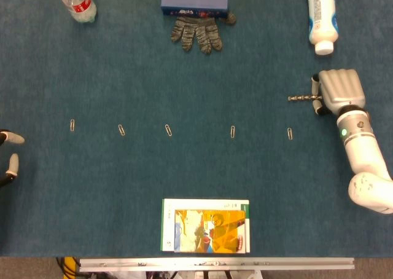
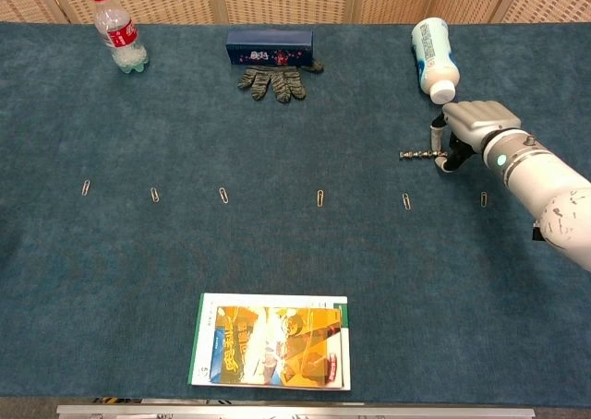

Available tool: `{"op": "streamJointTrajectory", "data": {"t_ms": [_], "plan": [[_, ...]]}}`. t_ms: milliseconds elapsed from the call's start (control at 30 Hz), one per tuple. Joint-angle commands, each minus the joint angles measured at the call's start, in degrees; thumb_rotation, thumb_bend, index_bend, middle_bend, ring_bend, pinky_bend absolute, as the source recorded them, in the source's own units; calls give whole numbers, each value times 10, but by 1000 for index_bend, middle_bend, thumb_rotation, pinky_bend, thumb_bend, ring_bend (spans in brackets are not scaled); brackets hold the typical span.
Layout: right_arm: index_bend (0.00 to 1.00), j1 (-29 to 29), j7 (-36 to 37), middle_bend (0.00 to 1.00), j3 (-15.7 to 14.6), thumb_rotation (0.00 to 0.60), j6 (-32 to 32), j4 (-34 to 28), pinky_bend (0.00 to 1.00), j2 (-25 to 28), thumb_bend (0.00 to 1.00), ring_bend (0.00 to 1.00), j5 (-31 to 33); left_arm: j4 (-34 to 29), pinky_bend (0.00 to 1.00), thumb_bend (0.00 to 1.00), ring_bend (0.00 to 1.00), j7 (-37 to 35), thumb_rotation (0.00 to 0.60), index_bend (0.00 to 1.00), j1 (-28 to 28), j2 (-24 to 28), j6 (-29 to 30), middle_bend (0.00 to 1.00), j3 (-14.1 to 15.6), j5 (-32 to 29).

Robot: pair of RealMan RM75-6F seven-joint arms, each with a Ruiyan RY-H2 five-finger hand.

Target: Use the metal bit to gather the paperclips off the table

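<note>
While the right hand [image 1: 339,90] sits at the right edge of the head view with its fingers curled around the shank of the metal bit [image 1: 301,98], the bit itself lies level, its spiral tip pointing toward the left of the frame, above and just to the right of the nearest paperclip [image 1: 290,133]. In the chest view the same hand [image 2: 476,124] grips the bit [image 2: 416,153], and one more clip [image 2: 483,198] shows just below the forearm. The paperclips [image 1: 169,130] lie in a spaced row across the middle of the blue counter [image 1: 184,76], each well apart from the next. At the far left edge of the head view only a few fingertips of the left hand [image 1: 8,153] show, spread apart and holding nothing. Along the upper edge lie a clear water bottle [image 1: 78,2] at the upper left, a dark blue box [image 1: 194,3] with a grey glove [image 1: 197,33] touching its lower side, and a white bottle [image 1: 322,16] on its side at the upper right, near the right hand. A booklet [image 1: 206,225] lies at the lower middle
</note>
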Motion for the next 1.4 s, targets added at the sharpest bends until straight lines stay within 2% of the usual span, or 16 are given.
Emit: {"op": "streamJointTrajectory", "data": {"t_ms": [33, 767, 1100, 1400], "plan": [[597, -3, 2, 1000, 0, 600, 5, -9, 1000, 6, 347, 1000, -4, 0, 363, 492, 330, 0, 600, 377, 0, 0, 0, 366, 0, 0], [597, -84, 80, 1000, -31, 600, 88, -146, 1000, 107, 348, 1000, -109, -26, 362, 492, 330, 21, 600, 377, -7, 7, 0, 366, -4, 3], [597, -134, 119, 1000, -66, 600, 115, -207, 1000, 160, 348, 1000, -180, -51, 363, 492, 330, 46, 600, 376, -7, 11, 6, 366, -4, 6], [597, -170, 118, 1000, -94, 600, 137, -225, 1000, 185, 348, 1000, -216, -68, 363, 492, 330, 65, 600, 377, -9, 11, 12, 366, -5, 11]]}}
